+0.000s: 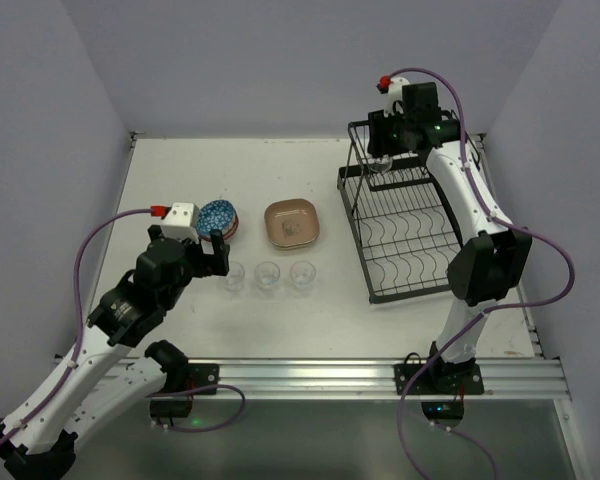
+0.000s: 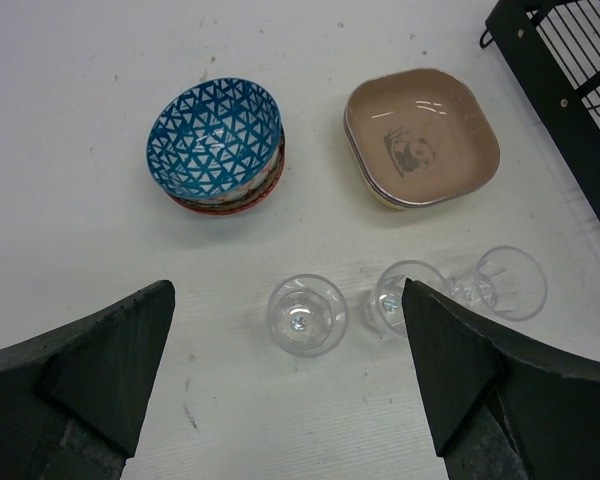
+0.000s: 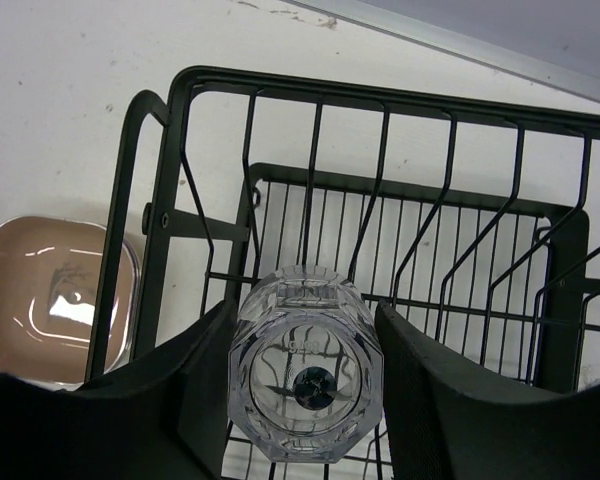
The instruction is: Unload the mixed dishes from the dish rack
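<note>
- The dish rack (image 1: 410,294), of black wire, is set on the right part of a white table (image 1: 180,180); its lower tray is seen bare of dishes from above.
- The table is enclosed by plain lavender walls (image 1: 280,60) at the back and on both sides, and an aluminium rail (image 1: 310,375) runs along the near edge in front of the rack.
- Small dark specks and faint scuffs are scattered over the white surface beside the rack.
- A faceted glass cup (image 3: 305,385) is seen in the rack's upper basket at its far end, and the right gripper (image 3: 305,320) is closed on it, with a finger pressed against each side.
- A tan plate (image 2: 420,135) with a small panda print is laid on the table just left of the rack.
- Three clear cups (image 2: 400,295) are lined up upright in a row, nearer the rail than the plate and left of the rack.
- A blue patterned bowl (image 2: 215,135) is stacked in a red-rimmed bowl (image 2: 235,205), farther left of the rack than the plate.
- The left gripper (image 2: 288,295) is held above the table well left of the rack, jaws spread wide, nothing between them.
</note>
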Controlling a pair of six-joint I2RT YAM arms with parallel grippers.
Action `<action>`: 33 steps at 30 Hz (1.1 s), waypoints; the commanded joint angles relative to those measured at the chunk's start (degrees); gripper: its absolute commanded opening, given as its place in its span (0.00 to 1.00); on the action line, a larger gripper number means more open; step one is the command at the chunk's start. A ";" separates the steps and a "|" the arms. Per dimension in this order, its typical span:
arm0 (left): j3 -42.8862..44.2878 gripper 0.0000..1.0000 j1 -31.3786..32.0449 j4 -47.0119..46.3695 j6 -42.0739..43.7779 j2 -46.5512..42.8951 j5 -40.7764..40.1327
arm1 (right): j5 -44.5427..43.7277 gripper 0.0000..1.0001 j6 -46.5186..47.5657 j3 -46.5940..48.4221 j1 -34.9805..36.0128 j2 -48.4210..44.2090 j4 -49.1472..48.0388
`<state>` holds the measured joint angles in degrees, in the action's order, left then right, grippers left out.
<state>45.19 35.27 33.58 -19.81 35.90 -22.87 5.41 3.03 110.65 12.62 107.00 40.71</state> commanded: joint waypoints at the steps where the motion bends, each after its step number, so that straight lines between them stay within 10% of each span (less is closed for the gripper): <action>1: -0.19 1.00 0.07 -2.56 1.88 0.31 0.64 | -1.98 0.30 -0.12 2.20 0.21 -1.35 -1.60; 8: 0.69 1.00 -0.02 -3.61 0.92 -0.30 2.91 | -6.81 0.08 -5.83 -6.75 0.47 -19.32 -13.36; 13: 1.92 1.00 0.07 -13.25 -4.26 0.13 19.94 | -5.68 0.03 -10.13 -13.17 0.56 -31.66 -17.68; 18: -2.64 1.00 0.24 -47.93 -16.99 6.18 48.28 | 25.54 0.00 -21.81 -29.99 0.56 -45.18 -26.17; 21: -5.11 1.00 3.30 -73.52 -27.45 15.40 57.90 | 50.58 0.00 -46.54 -52.17 2.57 -50.12 -65.00; 22: -4.50 1.00 6.71 -77.84 -29.21 17.52 58.55 | 51.10 0.00 -58.89 -57.25 4.67 -51.96 -89.42; 24: -1.08 1.00 10.59 -82.36 -28.18 22.10 56.90 | 49.26 0.00 -62.79 -64.67 6.44 -53.73 -103.92; 33: -1.86 1.00 17.03 -86.67 -25.19 24.13 45.64 | 44.95 0.00 -50.49 -70.48 8.03 -60.15 -93.70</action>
<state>42.13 51.86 -45.52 -44.45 60.60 25.52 48.97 -48.56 39.00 20.25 49.50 -44.73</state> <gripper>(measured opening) 0.997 0.543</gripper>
